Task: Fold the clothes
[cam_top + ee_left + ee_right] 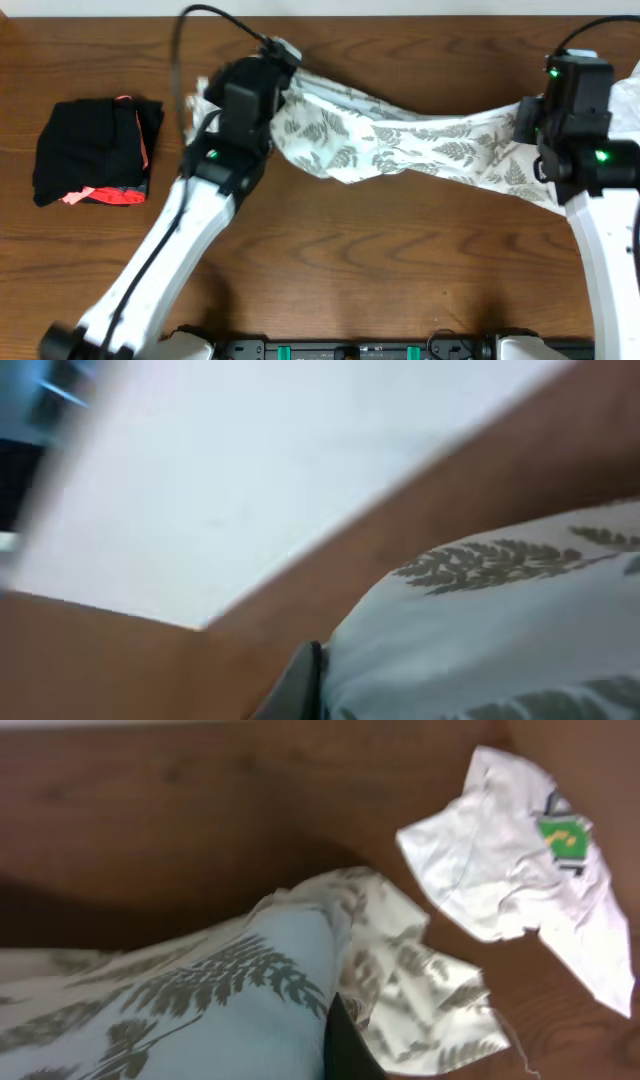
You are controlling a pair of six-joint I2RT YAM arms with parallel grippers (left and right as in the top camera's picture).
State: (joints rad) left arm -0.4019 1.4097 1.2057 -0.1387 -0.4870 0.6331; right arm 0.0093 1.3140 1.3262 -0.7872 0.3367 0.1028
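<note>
At far left on the worktop (pixel 400 280), lying well apart from both arms: a black bundle (pixel 97 150), coral-pink trim showing along its right and lower edges. Further right, near the far edge, clamping the left tool (pixel 283 62) tight on one end of the dress (pixel 400 140). Through the left wrist camera, showing only one dark finger (pixel 297 685) against fern-printed fabric, the background blurred. Across the middle, stretching the dress as a bunched, twisted band from the left tool to the right one, with a loose fold sagging just right of the left arm; touching the wood there or hanging just above it, cannot tell. At right, pinching the other end in the right tool (pixel 527 122), jaws closed narrow on the fabric. Through the right wrist camera, showing a dark finger (pixel 345 1045) beneath the print and crumpled fabric trailing onto the wood. At far right, lying flat and apart from the dress: a plain white cloth (pixel 520 885) bearing a small green label (pixel 562 835).
</note>
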